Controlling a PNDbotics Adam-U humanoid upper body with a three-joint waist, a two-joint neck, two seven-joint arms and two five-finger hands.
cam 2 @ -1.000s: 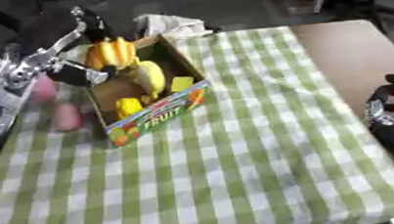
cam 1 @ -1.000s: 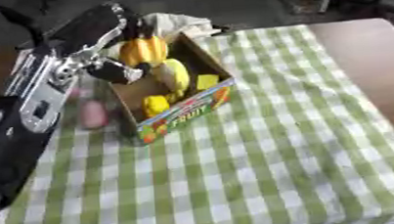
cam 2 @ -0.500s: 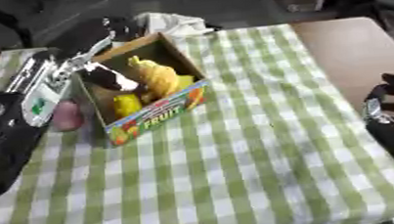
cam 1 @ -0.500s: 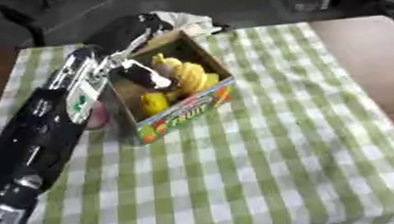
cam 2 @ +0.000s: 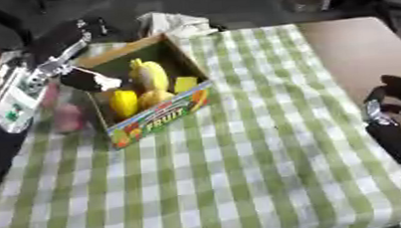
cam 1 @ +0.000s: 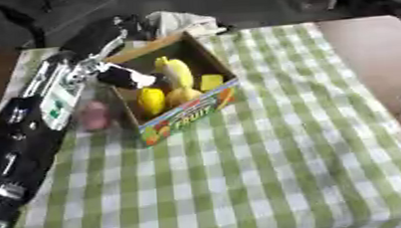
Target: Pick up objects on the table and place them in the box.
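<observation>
An open cardboard fruit box (cam 1: 190,109) stands on the green checked cloth at the upper left. In it lie a banana (cam 1: 177,72), a yellow round fruit (cam 1: 151,99) and a small yellow block (cam 1: 211,81). My left hand (cam 1: 125,78) reaches over the box's left rim with its dark fingers stretched out and nothing in them. A pink object (cam 1: 93,114) lies on the cloth just left of the box, under my left arm. My right hand (cam 2: 394,105) rests at the right edge, fingers relaxed, far from the box.
A crumpled white cloth (cam 1: 181,22) lies behind the box. Bare wooden tabletop (cam 1: 365,41) shows to the right of the checked cloth (cam 1: 269,171), which spreads wide in front of the box.
My left hand held a striped pumpkin above the box; now the hand sits lower at the left rim with nothing in it. The camera has not shifted.
</observation>
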